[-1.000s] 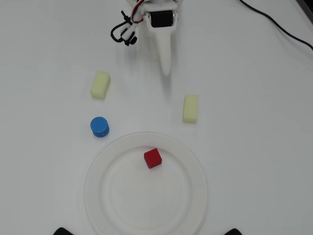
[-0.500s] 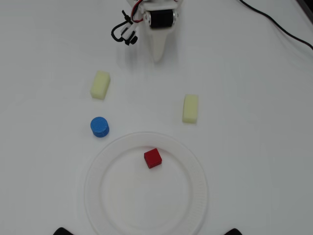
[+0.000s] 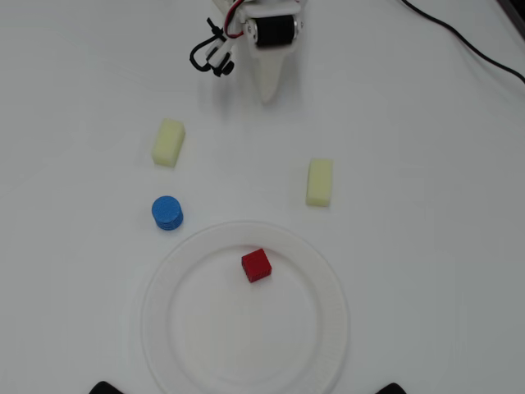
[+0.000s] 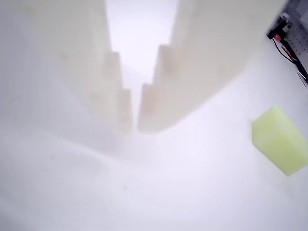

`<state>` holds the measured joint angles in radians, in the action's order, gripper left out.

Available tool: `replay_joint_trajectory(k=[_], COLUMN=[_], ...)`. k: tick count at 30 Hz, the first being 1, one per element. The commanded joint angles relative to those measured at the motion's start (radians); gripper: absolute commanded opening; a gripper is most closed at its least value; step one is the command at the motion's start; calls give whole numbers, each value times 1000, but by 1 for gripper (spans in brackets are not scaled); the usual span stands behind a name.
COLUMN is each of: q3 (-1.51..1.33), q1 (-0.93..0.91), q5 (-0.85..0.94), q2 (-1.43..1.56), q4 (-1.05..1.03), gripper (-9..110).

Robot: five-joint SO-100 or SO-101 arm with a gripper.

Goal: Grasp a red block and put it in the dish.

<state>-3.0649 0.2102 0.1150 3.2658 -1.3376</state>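
red block [image 3: 257, 265] sits inside the dish [image 3: 326, 345], placement looks done. gripper [image 4: 135, 126] nearly closed, holding nothing; it should retreat clear of the yellow block [image 4: 280, 139].

The wrist view is blurred throughout: the white two-finger pincer [image 4: 134, 126] fills the top, its upper parts cut off by the edge. A pale yellow rectangular foam block [image 4: 281, 139] runs off the right edge, and dark equipment with wires [image 4: 291, 36] in the corner is too soft to identify. In the overhead view, the arm's white body [image 3: 271, 29] is cropped at the top, the large round white ribbed dish [image 3: 176, 271] at the bottom, beside two black shapes [image 3: 111, 387] that cannot be identified.
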Motion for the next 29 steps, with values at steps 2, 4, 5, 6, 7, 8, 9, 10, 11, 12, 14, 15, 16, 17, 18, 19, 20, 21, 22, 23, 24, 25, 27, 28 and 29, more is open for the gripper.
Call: replay_joint_trajectory(k=[2, 4, 5, 6, 7, 8, 9, 10, 11, 12, 14, 15, 16, 17, 18, 19, 20, 21, 22, 23, 24, 25, 27, 28, 29], q3=[-95, -95, -95, -95, -95, -95, -95, -95, -95, -95, -95, -95, -95, -95, -95, -95, -95, -95, -95, -95, -95, -95, -95, -95, -95], q1=[23, 35, 41, 52, 60, 63, 63, 63, 63, 60, 58, 58, 57, 57, 55, 55, 55, 55, 55, 55, 55, 55, 55, 55, 55], q5=[12, 20, 26, 34, 37, 37, 35, 32, 29, 26, 25, 25, 25, 25, 23, 23, 23, 23, 23, 23, 23, 21, 17, 17, 18], q2=[189, 189, 190, 190, 190, 190, 190, 190, 192, 192, 192, 192, 192, 192, 192, 192, 192, 192, 192, 192, 192, 192, 192, 192, 192], q4=[-83, -83, -83, -83, -83, -83, -83, -83, -83, -83, -81, -81, -81, -81, -81, -81, -81, -81, -81, -81, -81, -81, -81, -81, -81], gripper=[0, 0, 0, 0, 0, 0, 0, 0, 0, 0, 0, 0, 0, 0, 0, 0, 0, 0, 0, 0, 0, 0, 0, 0, 0])
